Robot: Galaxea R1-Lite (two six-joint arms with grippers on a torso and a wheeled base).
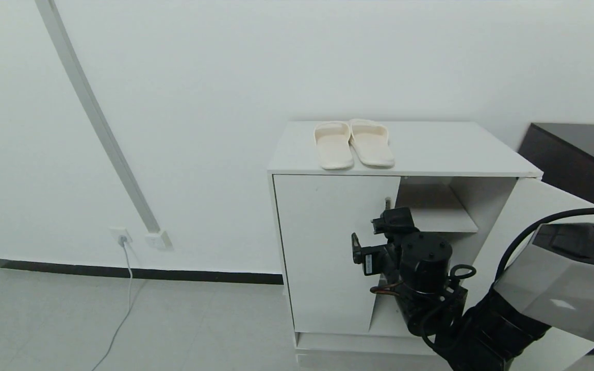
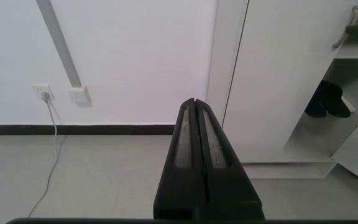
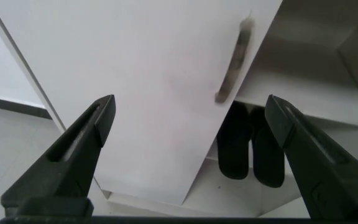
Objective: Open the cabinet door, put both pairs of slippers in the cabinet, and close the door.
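Observation:
A cream pair of slippers [image 1: 353,144] lies on top of the white cabinet [image 1: 457,149]. A black pair of slippers [image 3: 250,149] [image 2: 328,99] stands inside on the bottom shelf, behind the edge of the closed left door [image 1: 328,247]. The cabinet's right door [image 1: 524,226] is swung open. My right gripper [image 1: 390,216] [image 3: 190,102] is open, just in front of the left door's handle [image 3: 234,62] and not touching it. My left gripper [image 2: 194,106] is shut on nothing, low to the cabinet's left and facing the wall.
A dark piece of furniture [image 1: 575,154] stands to the right of the cabinet. On the wall to the left are a socket with a white cable [image 1: 121,238] and a slanted grey conduit [image 1: 96,118]. The tiled floor [image 1: 70,319] is on the left.

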